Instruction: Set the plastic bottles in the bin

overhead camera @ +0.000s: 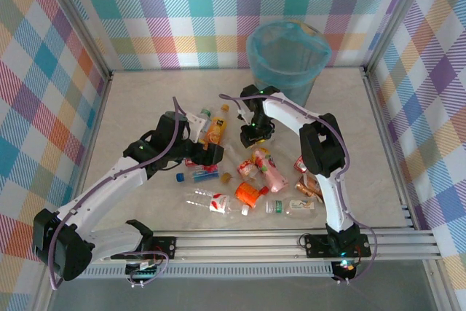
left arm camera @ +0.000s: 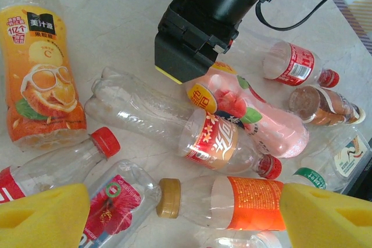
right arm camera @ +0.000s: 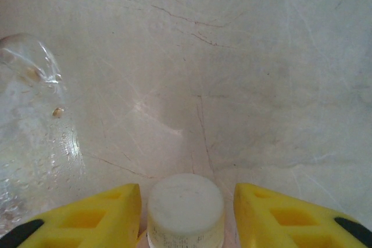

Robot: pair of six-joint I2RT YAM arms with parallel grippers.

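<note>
Though low at the table, not clamped on anything: right gripper (right arm camera: 186, 197), yellow fingers (right arm camera: 87, 216) apart, white bottle cap (right arm camera: 186, 210) between them, thin gap each side. Clear bottle (right arm camera: 26, 120) at left edge of that wrist view, bare table (right arm camera: 244, 62) beyond. Same for left gripper (left arm camera: 185, 198): spread wide, a finger at each bottom corner of its wrist view, holding nothing, hanging above the pile. Under it, all lying flat: orange-label bottle (left arm camera: 250, 201) with tan cap, flower-label bottle (left arm camera: 110, 201) beside that cap, red-label bottle (left arm camera: 212, 140) across the middle, pink bottle (left arm camera: 267, 126) touching it on the right, orange juice bottle (left arm camera: 43, 79) at left, brown bottle (left arm camera: 322, 105) at right edge. Black body of right gripper at top of that view, just over the pink bottle. From above: plastic bottles (overhead camera: 251, 180) scattered mid-table between the two arms, right gripper at the pile's far edge. Light blue bin (overhead camera: 298, 81) upright at far side by the back wall, blue bag liner, apart from the pile.
</note>
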